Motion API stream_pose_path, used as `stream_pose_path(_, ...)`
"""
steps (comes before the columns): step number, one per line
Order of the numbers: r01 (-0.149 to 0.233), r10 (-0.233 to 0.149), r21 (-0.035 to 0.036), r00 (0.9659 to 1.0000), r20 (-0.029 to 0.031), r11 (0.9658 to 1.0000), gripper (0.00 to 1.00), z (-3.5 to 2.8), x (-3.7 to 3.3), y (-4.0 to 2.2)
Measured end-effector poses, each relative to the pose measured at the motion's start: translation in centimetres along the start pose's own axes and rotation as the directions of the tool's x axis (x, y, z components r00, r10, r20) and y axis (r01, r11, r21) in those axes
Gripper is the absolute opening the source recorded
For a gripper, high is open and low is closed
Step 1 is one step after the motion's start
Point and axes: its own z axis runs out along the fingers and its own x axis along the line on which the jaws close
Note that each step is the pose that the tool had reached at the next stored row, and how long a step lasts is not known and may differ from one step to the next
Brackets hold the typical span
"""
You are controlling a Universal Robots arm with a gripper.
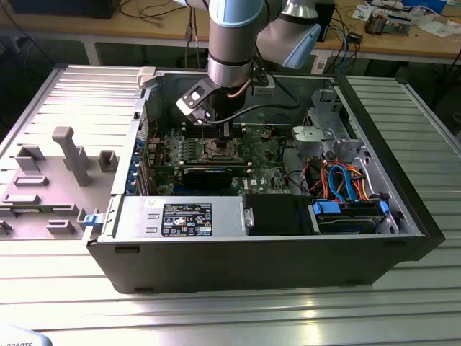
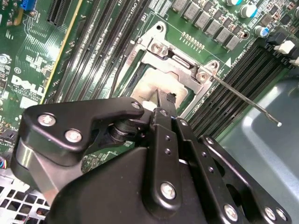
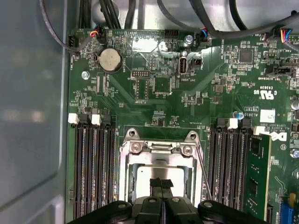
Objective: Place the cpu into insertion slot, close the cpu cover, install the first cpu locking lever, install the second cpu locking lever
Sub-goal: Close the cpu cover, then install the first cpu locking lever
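1. While the claw (image 3: 161, 184) hangs low inside the computer case (image 1: 252, 259), its two fingers are pressed together with nothing seen between them, so I call it clenched and empty.
2. Directly under the claw's tips lies the cpu (image 3: 140, 179), flat inside the insertion slot (image 3: 122, 186). I cannot tell if the tips touch its metal top.
3. Around the chip, the cpu cover (image 3: 156, 159) seems to be lowered, and its frame shows beside and ahead of the claw's tips. Whether it sits fully flat I cannot tell.
4. My judgement is that the step in hand is the closing of the cover. To do it well, the claw should press straight down on the frame and not on the chip. It should also not slide sideways, because the contacts below are probably delicate.
5. Just beside the claw, one thin locking lever (image 2: 243, 99) stands free and points away from the socket, so it is not hooked down. It is the nearest thing that could catch a finger. A second lever I cannot make out.
6. On both sides of the claw run the long memory slots (image 3: 91, 168), and a green memory card (image 3: 257, 177) stands upright farther out on one side.
7. Ahead of the claw, well apart, are a coin battery (image 3: 108, 59) and dark cables (image 3: 210, 25) at the board's edge. They do not stand in the way.
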Motion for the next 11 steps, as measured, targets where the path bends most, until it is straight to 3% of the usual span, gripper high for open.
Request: stream_pose_path(11,0.000,0.000,0.0000,1.0000,0.0000,1.0000,0.11,-0.13,0.00,0.04)
